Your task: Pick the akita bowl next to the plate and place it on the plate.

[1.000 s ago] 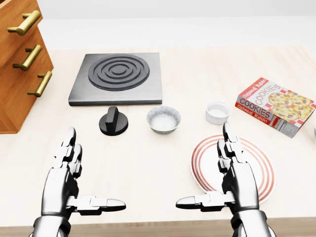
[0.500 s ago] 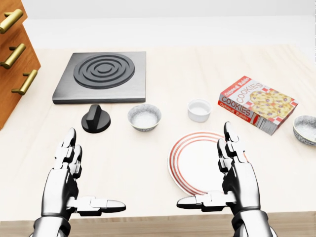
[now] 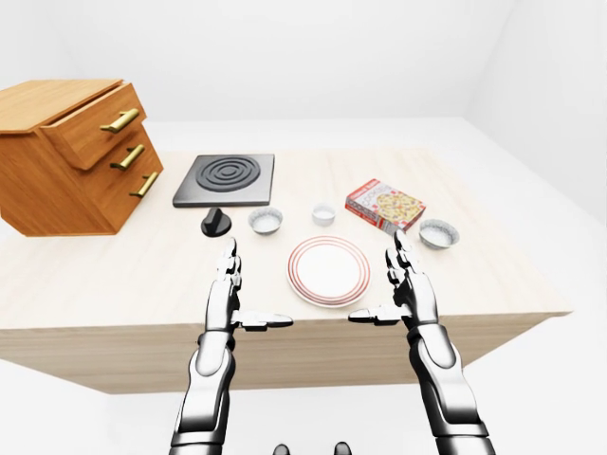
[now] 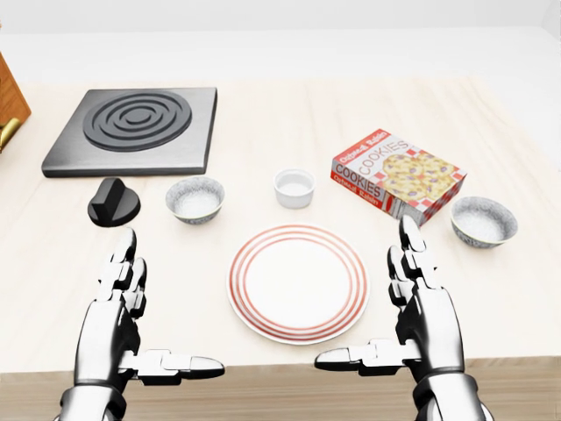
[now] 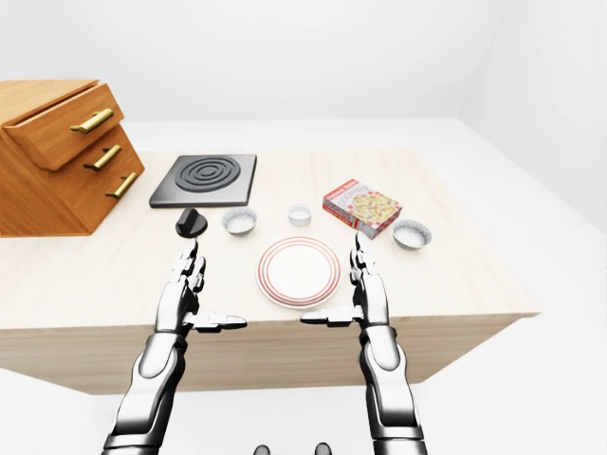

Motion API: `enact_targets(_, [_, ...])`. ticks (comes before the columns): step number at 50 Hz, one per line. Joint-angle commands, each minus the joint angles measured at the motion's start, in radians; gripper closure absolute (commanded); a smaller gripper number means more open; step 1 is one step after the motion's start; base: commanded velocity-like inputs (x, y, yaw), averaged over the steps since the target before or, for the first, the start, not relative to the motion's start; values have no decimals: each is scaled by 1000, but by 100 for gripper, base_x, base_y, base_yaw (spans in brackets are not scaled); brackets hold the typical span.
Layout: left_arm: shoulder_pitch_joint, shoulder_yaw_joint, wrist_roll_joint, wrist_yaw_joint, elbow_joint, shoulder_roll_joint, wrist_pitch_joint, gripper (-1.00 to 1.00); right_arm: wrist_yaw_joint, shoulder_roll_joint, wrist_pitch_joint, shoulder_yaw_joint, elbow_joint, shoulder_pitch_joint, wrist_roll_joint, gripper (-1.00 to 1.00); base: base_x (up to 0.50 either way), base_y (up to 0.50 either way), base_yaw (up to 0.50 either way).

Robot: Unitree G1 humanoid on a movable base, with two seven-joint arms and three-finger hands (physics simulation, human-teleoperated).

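A white plate with red rings lies on the light wooden table, low in the middle of the head view. Two grey speckled bowls stand on the table. One bowl is up and left of the plate, the other bowl is to the plate's right, beyond my right hand. My left hand hovers open at the plate's left, fingers straight and thumb pointing inward. My right hand mirrors it, open at the plate's right rim. Neither hand touches anything.
A small white ramekin stands just above the plate. A cookie box lies at the upper right. A black burner plate and a black knob are at the upper left. A wooden drawer cabinet stands at the table's far left.
The camera has moved right, so the whole picture has slid left. The drawers have almost left the head view and the right bowl has come in. Both hands keep their open pose.
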Motion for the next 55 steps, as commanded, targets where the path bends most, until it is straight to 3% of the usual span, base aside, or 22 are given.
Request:
enact_targets(1, [1, -1, 0, 0, 0, 0, -1, -100, -1, 0, 10, -1, -12, 2, 0, -100, -8, -32, 0])
enact_targets(3, [2, -1, 0, 0, -4, -1, 3, -100, -1, 0, 1, -1, -3, 2, -2, -100, -8, -32, 0])
enact_targets(5, [2, -1, 1, 1, -1, 0, 1, -100, -2, 0, 12, 1, -19, 4, -3, -100, -8, -32, 0])
enact_targets(14, [3, -1, 2, 0, 1, 0, -2, -100, -14, -3, -17, 4, 8, -1, -37, -100, -8, -31, 0])
enact_targets(15, [2, -1, 2, 0, 3, 0, -4, -100, -21, -5, -9, 8, 7, -3, -57, -100, 0, 0, 0])
enact_targets(17, [2, -1, 1, 0, 5, 0, -5, -100, -25, -7, -36, 16, 23, -6, -88, -100, 0, 0, 0])
enact_targets(19, [4, -2, 3, 0, -2, 0, 1, -100, -20, -4, -26, 15, 14, -4, -84, -100, 0, 0, 0])
enact_targets(23, [5, -2, 2, 0, -6, -1, 5, -100, -21, -2, -55, 17, 28, -5, -96, -100, 0, 0, 0])
enact_targets(35, [2, -1, 3, 1, 4, 0, 1, -100, -27, -2, -55, 26, -9, -1, -138, -100, 2, 0, 0])
enact_targets(38, [4, -3, 4, 1, -4, -1, 6, -100, -29, -3, -68, 21, 2, -3, -135, -100, 28, 0, 0])
enact_targets(55, [7, -4, 8, 1, 5, -1, -5, -100, -28, -2, -68, 22, 0, 1, -135, -100, 39, 0, 0])
